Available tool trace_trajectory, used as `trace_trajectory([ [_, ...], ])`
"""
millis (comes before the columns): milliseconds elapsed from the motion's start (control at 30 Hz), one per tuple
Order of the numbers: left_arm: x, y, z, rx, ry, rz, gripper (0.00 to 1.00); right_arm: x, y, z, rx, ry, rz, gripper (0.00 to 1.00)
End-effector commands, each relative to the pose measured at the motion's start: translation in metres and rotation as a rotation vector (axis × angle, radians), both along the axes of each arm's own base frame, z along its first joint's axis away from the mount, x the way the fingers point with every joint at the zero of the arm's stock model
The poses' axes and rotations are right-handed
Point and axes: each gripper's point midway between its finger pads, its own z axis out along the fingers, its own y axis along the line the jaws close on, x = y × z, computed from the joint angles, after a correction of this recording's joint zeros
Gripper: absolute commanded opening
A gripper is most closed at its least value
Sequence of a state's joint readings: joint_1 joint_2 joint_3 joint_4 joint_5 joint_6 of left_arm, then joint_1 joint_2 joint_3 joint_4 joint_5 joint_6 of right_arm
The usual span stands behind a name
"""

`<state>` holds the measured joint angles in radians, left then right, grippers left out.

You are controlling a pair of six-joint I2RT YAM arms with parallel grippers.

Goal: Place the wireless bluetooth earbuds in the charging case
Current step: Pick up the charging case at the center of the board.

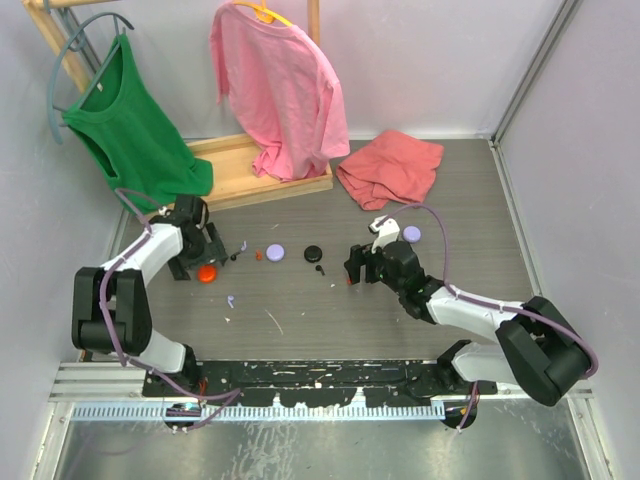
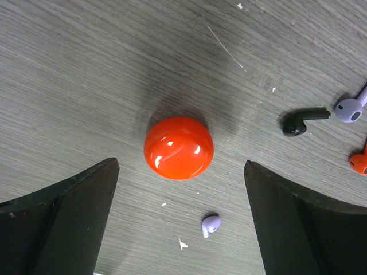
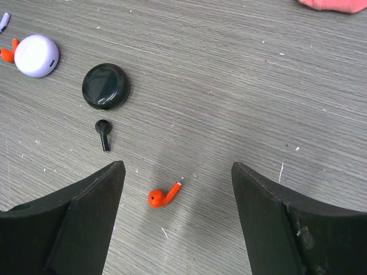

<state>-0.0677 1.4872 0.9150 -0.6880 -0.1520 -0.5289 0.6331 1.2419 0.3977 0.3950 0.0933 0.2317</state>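
Left hand: your left hand (image 2: 181, 167) is poised over the bench (image 2: 86, 69), fingers (image 2: 57, 223) spread wide and gripping nothing; the red-orange charging case (image 2: 178, 148), lid down, lies in the gap, touched by neither finger
Right hand: your right hand (image 3: 178, 169) is just as widely parted and empty, with a red-orange earbud (image 3: 161, 196) lying on its side on the bench between the fingers, clear of both
Black set: the black charging case (image 3: 105, 86) rests closed near mid-bench, a black earbud (image 3: 103, 132) just beside it, stem pointing away from the case
Lavender set: a lavender charging case (image 3: 36, 55) sits closed near the black one; a second lavender charging case (image 1: 412, 234) lies beyond your right arm, near the coral cloth (image 1: 390, 168)
Loose by the left hand: a lavender earbud (image 2: 211, 225) lies near the red-orange charging case; toward the right edge of your left wrist view a second black earbud (image 2: 301, 121), a second lavender earbud (image 2: 350, 107) and a second red-orange earbud (image 2: 360, 162) bunch together, the last cut by the frame edge
Task state: every earbud in view lies loose on the bench, outside the cases
Backdrop: a green shirt (image 1: 130, 120) and a pink shirt (image 1: 275, 90) hang from a wooden rack (image 1: 260, 175) at the far side
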Motion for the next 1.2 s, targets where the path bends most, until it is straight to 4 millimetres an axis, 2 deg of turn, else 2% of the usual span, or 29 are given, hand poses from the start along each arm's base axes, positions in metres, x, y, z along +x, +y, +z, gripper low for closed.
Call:
trace_trajectory([
  [0, 0.014, -0.003, -0.006, -0.019, -0.029, 0.02, 0.92, 0.009, 0.003, 0.025, 0.049, -0.088, -0.02, 0.81],
  [100, 0.013, -0.003, -0.015, -0.017, -0.008, 0.021, 0.88, 0.009, 0.004, 0.024, 0.046, -0.082, -0.015, 0.81],
  [433, 0.012, -0.005, -0.034, -0.025, 0.033, 0.02, 0.64, 0.007, 0.008, 0.02, 0.046, -0.062, 0.009, 0.8],
  [667, 0.01, -0.014, -0.032, -0.072, 0.006, -0.009, 0.41, 0.005, 0.012, 0.024, 0.065, -0.071, 0.03, 0.79],
  [733, 0.01, -0.021, -0.028, -0.104, -0.012, -0.031, 0.37, 0.003, 0.015, 0.024, 0.075, -0.07, 0.046, 0.79],
  [867, 0.012, -0.045, -0.01, -0.153, -0.076, -0.099, 0.35, -0.002, 0.025, 0.03, 0.12, -0.068, 0.097, 0.79],
  [1167, 0.017, -0.113, 0.056, -0.147, -0.284, -0.347, 0.36, -0.012, 0.043, 0.053, 0.226, -0.112, 0.196, 0.79],
])
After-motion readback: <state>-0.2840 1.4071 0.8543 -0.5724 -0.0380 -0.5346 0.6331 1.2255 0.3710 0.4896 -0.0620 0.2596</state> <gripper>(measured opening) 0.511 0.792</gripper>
